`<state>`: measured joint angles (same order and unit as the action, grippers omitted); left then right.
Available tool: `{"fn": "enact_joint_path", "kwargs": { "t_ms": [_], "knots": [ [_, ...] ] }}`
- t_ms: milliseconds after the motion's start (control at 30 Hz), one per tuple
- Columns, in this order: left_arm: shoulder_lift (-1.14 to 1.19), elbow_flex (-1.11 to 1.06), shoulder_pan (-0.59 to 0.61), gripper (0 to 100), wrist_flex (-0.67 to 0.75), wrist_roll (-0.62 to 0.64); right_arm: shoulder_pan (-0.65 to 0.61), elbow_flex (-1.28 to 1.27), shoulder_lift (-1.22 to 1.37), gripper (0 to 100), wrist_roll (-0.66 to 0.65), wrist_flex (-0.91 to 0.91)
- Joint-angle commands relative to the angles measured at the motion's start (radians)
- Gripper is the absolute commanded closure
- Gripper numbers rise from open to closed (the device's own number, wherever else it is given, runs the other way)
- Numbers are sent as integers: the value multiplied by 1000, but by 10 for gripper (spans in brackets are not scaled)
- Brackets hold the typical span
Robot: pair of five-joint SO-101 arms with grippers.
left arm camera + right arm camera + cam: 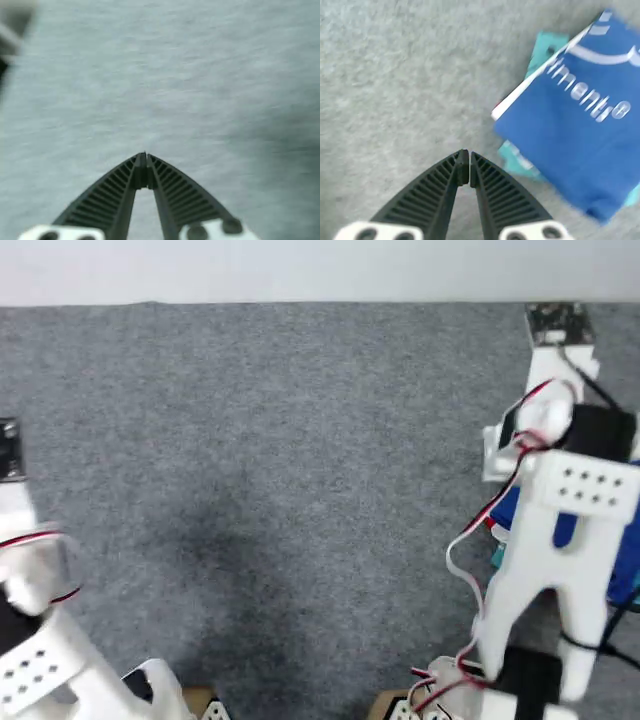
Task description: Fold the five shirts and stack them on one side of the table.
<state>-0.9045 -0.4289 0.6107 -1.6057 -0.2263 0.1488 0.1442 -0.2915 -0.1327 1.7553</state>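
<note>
Both closed, empty: left gripper (145, 161) and right gripper (466, 161). Blue shirt (570, 120) folded atop teal shirt (546, 47), approx 4 o'clock on surface (300, 460), under R arm. Fabric looks soft, light, floppy; I'd pinch hem/corners, expect sag.

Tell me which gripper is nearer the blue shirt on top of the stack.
Right. The right gripper sits shut just beside the blue shirt, over the table. The left gripper, also shut, is over the table's opposite side, far from the shirt.
</note>
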Motion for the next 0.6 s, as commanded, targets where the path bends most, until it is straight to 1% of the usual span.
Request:
{"fn": "enact_joint_path", "kwargs": {
  "t_ms": [0,67,133,200,267,367,567],
  "knots": [
    [-20,-67,-242,992,34,222,-41,-150,-154,990,127,25],
    [-21,-107,-345,993,61,315,-54,-253,-231,990,169,-8],
    [-21,-131,-422,993,74,384,-59,-356,-315,990,192,-67],
    [-21,-150,-474,993,80,423,-56,-466,-401,990,203,-143],
    [-21,-177,-512,993,95,431,-56,-592,-493,990,230,-237],
    [-23,-223,-528,994,141,436,-59,-779,-636,990,250,-361],
    [-23,-361,-537,994,276,531,-59,-1106,-885,990,249,-547]
  ]
}}
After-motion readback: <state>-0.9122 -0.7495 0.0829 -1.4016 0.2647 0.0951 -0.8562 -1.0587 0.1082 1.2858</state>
